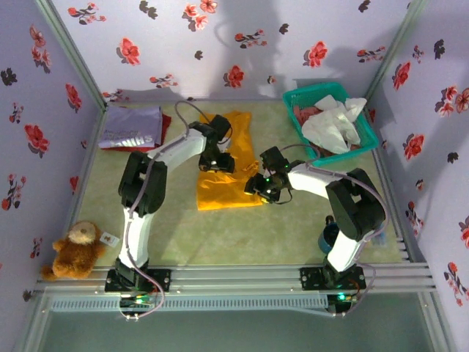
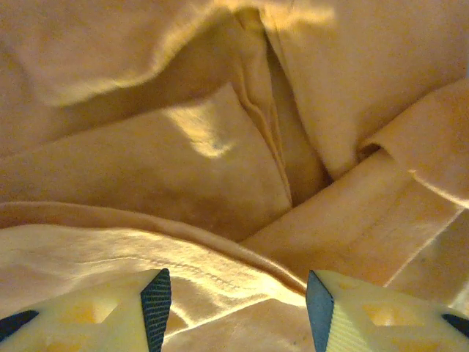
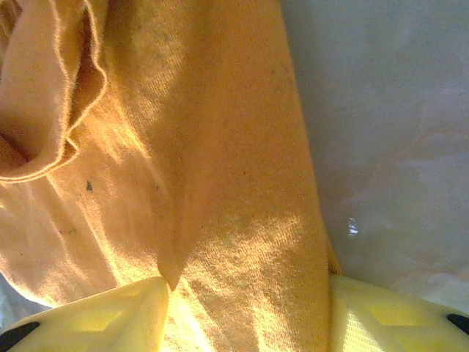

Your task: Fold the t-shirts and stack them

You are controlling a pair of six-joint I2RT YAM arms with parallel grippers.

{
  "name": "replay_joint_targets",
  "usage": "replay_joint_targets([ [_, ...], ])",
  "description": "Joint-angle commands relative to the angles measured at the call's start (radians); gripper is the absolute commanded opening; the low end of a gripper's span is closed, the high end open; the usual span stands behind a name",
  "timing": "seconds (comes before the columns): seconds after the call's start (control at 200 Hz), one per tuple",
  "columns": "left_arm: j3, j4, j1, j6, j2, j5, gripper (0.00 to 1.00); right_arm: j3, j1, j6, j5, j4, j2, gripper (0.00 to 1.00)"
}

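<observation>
Two grippers work the orange shirt [image 1: 220,192], which lies under and between both sets of fingers. On the left gripper [image 2: 238,312], fingers are spread, with a hem fold between the tips and creased cloth ahead. On the right gripper [image 3: 238,312], fingers are spread astride the shirt's edge, with bare table [image 3: 381,147] to their right. Risk: closing on one layer only, or uneven pulls, would skew the shirt and bunch the fold.

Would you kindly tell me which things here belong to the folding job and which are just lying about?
Job: orange-yellow t-shirt; lavender t-shirt; red t-shirt showing at its edge; white t-shirt and reddish t-shirt in the green basket.
Lying about: teddy bear.
</observation>
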Motion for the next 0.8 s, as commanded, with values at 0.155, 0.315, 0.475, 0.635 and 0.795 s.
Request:
replay_joint_targets([
  [0.155, -0.009, 0.037, -0.039, 0.174, -0.053, -0.021, 0.59, 0.006, 0.007, -0.004, -0.006, -0.023, 0.008, 0.56],
  [0.315, 0.048, -0.028, -0.037, 0.235, -0.005, 0.022, 0.64, 0.005, 0.006, 0.002, -0.011, -0.011, 0.017, 0.56],
  [0.475, 0.048, -0.056, -0.043, 0.225, 0.031, 0.034, 0.63, 0.008, 0.006, 0.0, -0.01, -0.013, 0.017, 0.56],
  [0.635, 0.036, -0.04, -0.049, 0.258, 0.031, 0.065, 0.62, 0.013, 0.007, -0.004, -0.012, -0.021, 0.023, 0.56],
  [0.795, 0.044, -0.043, -0.054, 0.263, 0.056, 0.075, 0.61, 0.015, 0.007, -0.006, -0.01, -0.023, 0.027, 0.56],
])
